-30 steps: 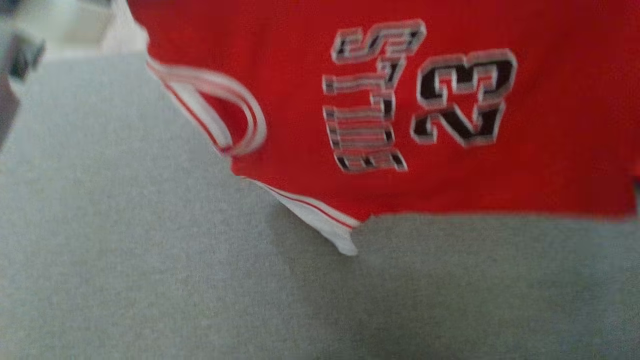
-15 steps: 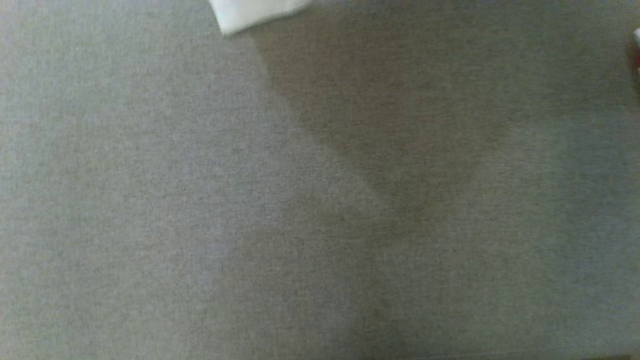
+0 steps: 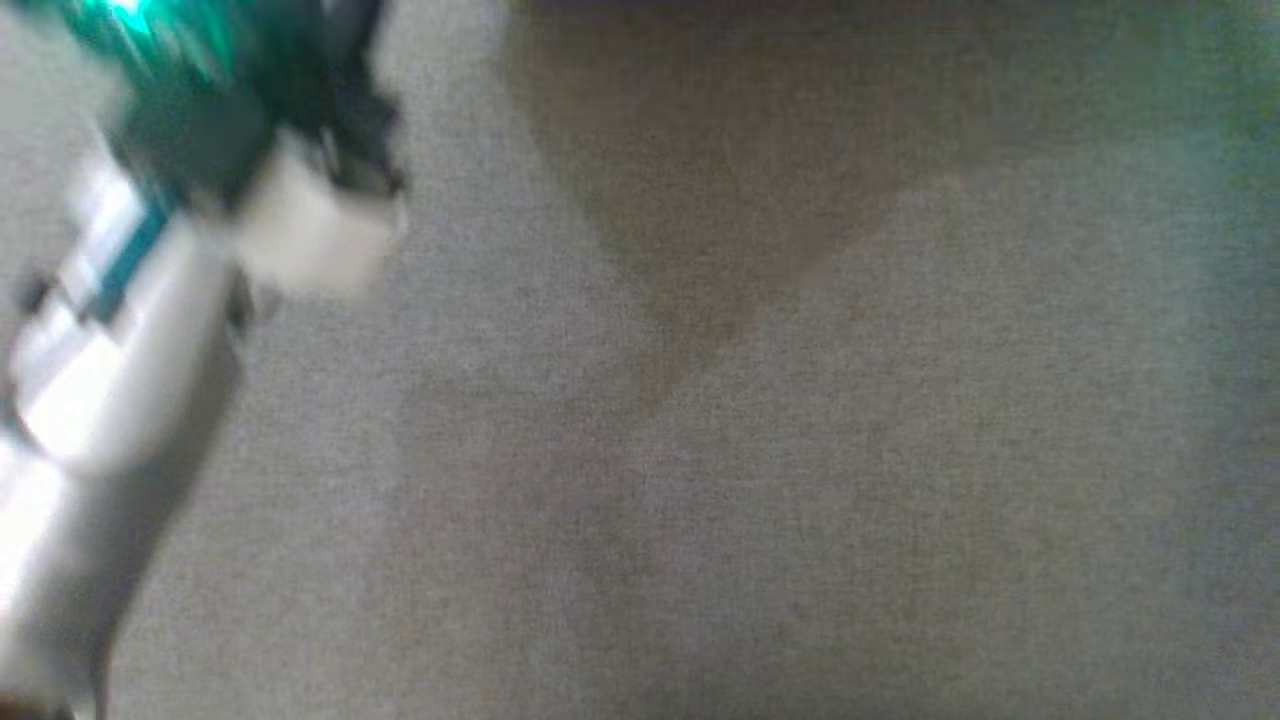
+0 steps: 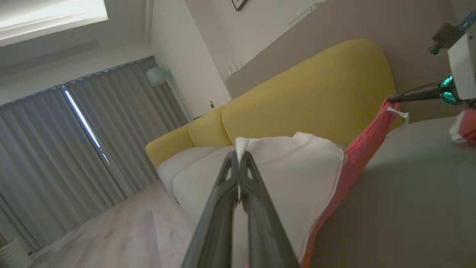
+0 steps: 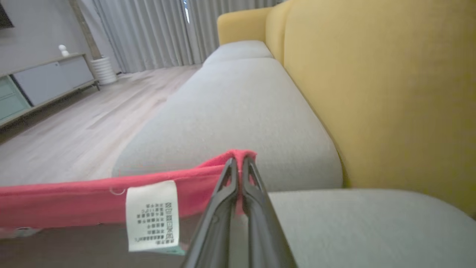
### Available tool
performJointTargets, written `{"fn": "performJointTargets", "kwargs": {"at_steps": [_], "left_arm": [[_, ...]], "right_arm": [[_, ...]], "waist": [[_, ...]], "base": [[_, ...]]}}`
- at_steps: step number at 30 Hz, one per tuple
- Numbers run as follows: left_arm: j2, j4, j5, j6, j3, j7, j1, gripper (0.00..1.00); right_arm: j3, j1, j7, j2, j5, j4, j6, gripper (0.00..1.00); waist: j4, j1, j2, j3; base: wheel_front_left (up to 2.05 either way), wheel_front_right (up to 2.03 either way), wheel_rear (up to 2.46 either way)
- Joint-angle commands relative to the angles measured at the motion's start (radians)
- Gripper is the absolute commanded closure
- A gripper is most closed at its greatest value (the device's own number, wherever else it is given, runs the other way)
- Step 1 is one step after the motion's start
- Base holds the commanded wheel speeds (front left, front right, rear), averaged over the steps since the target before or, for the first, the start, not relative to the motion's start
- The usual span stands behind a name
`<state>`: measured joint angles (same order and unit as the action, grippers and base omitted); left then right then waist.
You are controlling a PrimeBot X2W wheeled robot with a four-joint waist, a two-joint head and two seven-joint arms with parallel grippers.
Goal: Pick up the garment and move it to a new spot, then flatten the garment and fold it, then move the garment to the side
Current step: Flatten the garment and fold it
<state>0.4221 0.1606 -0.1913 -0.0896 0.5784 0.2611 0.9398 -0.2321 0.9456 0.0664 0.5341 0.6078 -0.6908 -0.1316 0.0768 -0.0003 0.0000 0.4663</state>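
The garment is a red jersey (image 4: 357, 163) with white sleeves, held up and stretched between both grippers above a grey sofa seat. My left gripper (image 4: 239, 154) is shut on its white edge. At the upper right of the left wrist view, my right gripper (image 4: 390, 99) pinches the far red corner. In the right wrist view, the right gripper (image 5: 240, 162) is shut on the garment's red hem (image 5: 74, 203), beside a white care label (image 5: 152, 214). A blurred pale forearm (image 3: 150, 300) crosses the left of the head view.
A sofa with a yellow back (image 5: 372, 93) and grey seat cushions (image 5: 238, 108) lies under and beyond the garment. Wooden floor (image 5: 74, 123), a low cabinet (image 5: 44, 82) and grey curtains (image 4: 93, 123) stand further off. The head view looks onto grey cushion fabric (image 3: 750, 450).
The head view has shifted: the red jersey with its number has left the top of the picture, leaving grey cushion. A pale forearm has come into its left side.
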Motion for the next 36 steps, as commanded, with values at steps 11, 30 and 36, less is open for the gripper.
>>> {"fn": "performJointTargets", "kwargs": {"at_steps": [11, 30, 36], "left_arm": [[0.051, -0.103, -0.010, -0.021, 0.009, 0.001, -0.595, 1.00], [0.023, -0.165, 0.011, -0.032, -0.091, 0.001, -0.921, 1.00], [-0.002, -0.147, 0.035, -0.038, -0.079, 0.001, -0.806, 1.00]], "right_arm": [[0.072, -0.602, 0.090, 0.036, 0.115, 0.184, 0.001, 1.00], [0.406, -1.101, -0.041, -0.188, -0.078, 0.617, 0.001, 1.00], [0.447, -1.050, -0.100, -0.234, -0.131, 0.652, 0.001, 1.00]], "waist": [[-0.015, 0.0003, 0.0000, -0.220], [-0.020, 0.0003, 0.0000, -0.297], [-0.011, 0.0003, 0.0000, -0.254]], "base": [[0.00, 0.00, 0.00], [0.00, 0.00, 0.00], [0.00, 0.00, 0.00]]}}
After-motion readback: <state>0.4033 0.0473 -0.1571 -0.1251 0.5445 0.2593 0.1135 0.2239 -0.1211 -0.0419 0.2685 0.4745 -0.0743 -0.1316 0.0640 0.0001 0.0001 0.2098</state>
